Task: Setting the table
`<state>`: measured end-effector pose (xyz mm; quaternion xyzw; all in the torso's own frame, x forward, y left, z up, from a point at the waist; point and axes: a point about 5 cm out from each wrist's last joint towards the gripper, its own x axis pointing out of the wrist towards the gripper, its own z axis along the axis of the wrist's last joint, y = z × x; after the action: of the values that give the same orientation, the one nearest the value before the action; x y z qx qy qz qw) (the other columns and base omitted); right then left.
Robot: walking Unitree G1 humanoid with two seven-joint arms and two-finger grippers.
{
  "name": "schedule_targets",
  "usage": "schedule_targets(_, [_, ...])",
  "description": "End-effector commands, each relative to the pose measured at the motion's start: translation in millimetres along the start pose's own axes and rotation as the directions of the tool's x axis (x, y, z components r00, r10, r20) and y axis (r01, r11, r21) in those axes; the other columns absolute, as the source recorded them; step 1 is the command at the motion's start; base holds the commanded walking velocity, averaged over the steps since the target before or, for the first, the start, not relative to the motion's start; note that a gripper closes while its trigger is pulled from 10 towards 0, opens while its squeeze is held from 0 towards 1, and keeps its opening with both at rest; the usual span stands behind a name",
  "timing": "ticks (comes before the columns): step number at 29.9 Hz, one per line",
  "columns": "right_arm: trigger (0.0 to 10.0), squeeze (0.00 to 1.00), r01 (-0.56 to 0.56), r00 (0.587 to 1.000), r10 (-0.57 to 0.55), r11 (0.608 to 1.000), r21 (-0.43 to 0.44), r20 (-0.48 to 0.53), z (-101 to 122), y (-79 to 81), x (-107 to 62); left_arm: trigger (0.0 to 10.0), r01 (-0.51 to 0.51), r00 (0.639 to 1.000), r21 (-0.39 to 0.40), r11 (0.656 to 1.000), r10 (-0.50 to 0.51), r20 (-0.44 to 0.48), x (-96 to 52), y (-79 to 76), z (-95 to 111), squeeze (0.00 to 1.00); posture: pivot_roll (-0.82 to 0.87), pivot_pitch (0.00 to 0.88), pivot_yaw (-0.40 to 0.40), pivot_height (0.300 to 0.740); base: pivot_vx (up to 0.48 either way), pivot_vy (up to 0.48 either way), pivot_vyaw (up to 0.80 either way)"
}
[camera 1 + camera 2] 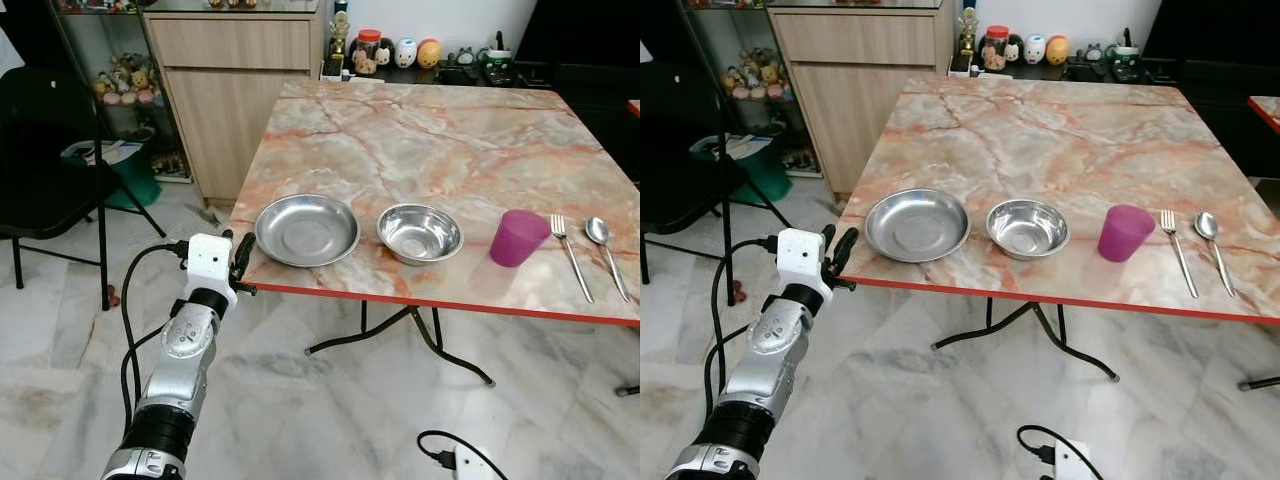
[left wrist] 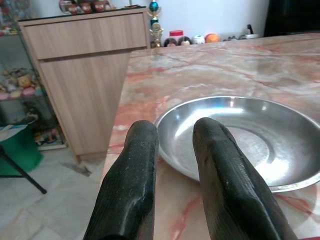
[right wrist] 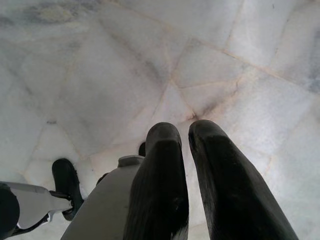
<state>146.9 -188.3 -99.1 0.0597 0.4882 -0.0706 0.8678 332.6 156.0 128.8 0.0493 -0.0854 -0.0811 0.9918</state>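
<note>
Seemingly near done: plate (image 1: 306,229), bowl (image 1: 420,232), cup (image 1: 518,238), fork (image 1: 571,254) and spoon (image 1: 606,253) line the table (image 1: 440,140) edge. My left gripper (image 1: 238,262) (fingers slightly apart, empty) hovers beside the plate; any remaining step I can't judge.

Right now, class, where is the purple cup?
The purple cup stands near the marble table's front edge, between the steel bowl and the fork.
</note>
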Motion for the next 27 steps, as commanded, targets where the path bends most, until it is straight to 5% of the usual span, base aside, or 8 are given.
schedule_targets(1, [10.0,0.00,0.004,1.000,-0.004,1.000,-0.004,-0.006,-2.4,-0.3,-0.5,10.0,0.003,1.000,0.001,1.000,-0.003,0.006,0.3,0.1,3.8,0.00,0.07,0.000,-0.019,0.740,0.000,0.000,-0.70])
schedule_targets(8, [10.0,0.00,0.003,1.000,-0.003,1.000,0.008,0.009,-0.4,-1.2,-0.4,10.0,-0.007,1.000,0.004,1.000,0.007,0.011,0.5,0.3,5.6,0.00,0.07,0.000,-0.020,0.740,0.000,0.000,-0.40])
schedule_targets(27, [10.0,0.00,0.003,1.000,-0.003,1.000,-0.013,0.008,-1.5,-2.5,-0.8,10.0,-0.012,1.000,-0.026,1.000,0.013,0.024,4.1,1.0,11.3,0.00,0.07,0.000,-0.020,0.740,0.254,0.000,-0.17])
